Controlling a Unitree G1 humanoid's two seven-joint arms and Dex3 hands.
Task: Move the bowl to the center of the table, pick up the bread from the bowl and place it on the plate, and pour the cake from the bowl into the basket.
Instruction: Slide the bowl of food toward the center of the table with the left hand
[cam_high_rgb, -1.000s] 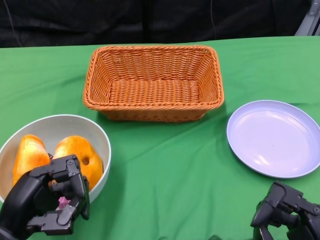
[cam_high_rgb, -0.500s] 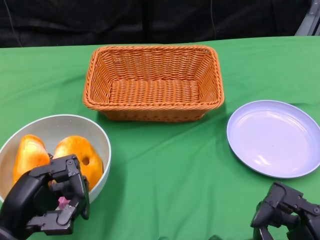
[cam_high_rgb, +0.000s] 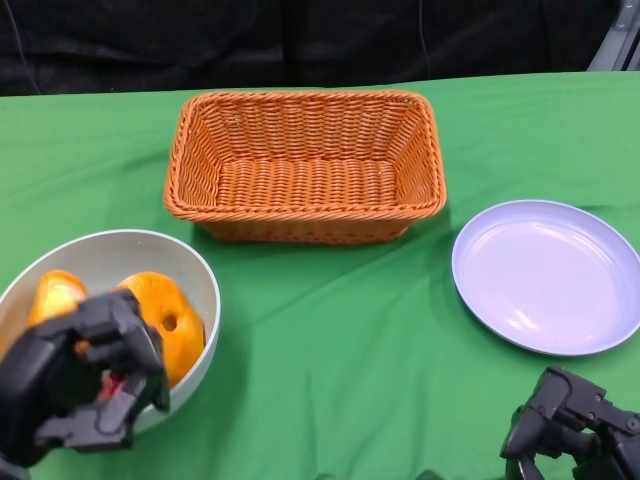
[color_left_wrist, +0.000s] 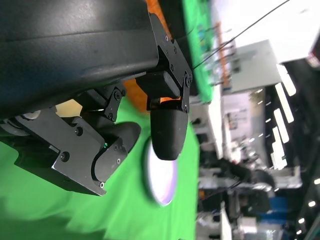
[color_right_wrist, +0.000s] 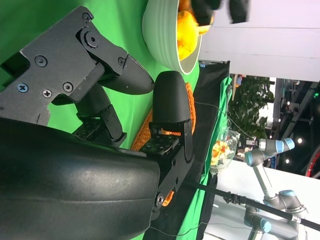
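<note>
The grey bowl (cam_high_rgb: 190, 268) stands at the table's near left and also shows in the right wrist view (color_right_wrist: 162, 35). Two golden-orange baked pieces lie in it: one on the left (cam_high_rgb: 55, 293), one on the right with a small dark hole (cam_high_rgb: 165, 312). I cannot tell which is the bread and which the cake. My left hand (cam_high_rgb: 80, 385) hovers blurred over the bowl's near rim, fingers (color_left_wrist: 165, 131) slightly apart and holding nothing. The lavender plate (cam_high_rgb: 548, 275) lies at the right. The wicker basket (cam_high_rgb: 305, 165) stands at the back centre. My right hand (cam_high_rgb: 570, 435) hovers still at the front right, empty.
Green cloth (cam_high_rgb: 340, 330) covers the table, with bare cloth between bowl, basket and plate. A dark backdrop runs behind the far edge. The right wrist view shows a room beyond the table with a robot arm (color_right_wrist: 270, 150) standing far off.
My left hand has moved left and a little up over the bowl's near rim and is now blurred. Bowl, basket, plate and right hand stay put.
</note>
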